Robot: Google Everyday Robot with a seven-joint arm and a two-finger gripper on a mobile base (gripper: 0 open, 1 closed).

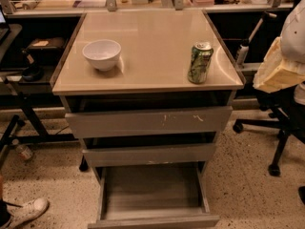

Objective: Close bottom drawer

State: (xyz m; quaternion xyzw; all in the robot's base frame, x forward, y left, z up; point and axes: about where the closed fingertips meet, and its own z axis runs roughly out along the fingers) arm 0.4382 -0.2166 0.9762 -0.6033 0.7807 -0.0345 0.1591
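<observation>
The bottom drawer (152, 194) is the lowest of three grey drawers and stands pulled far out. Its wood-grain inside is bare, and its flat front (155, 222) is at the frame's bottom edge. Above it are the plain middle drawer front (150, 154) and the wide top front with white scratch marks (150, 120), both slightly out. My gripper (279, 73) is at the right edge on the white arm, level with the cabinet top. It is well above and to the right of the bottom drawer and touches nothing.
On the cabinet top (152, 46) stand a white bowl (102, 54) at the left and a green can (199, 62) at the right. An office chair base (279, 128) is on the floor at the right. A desk frame (24, 104) and a white shoe (28, 210) are at the left.
</observation>
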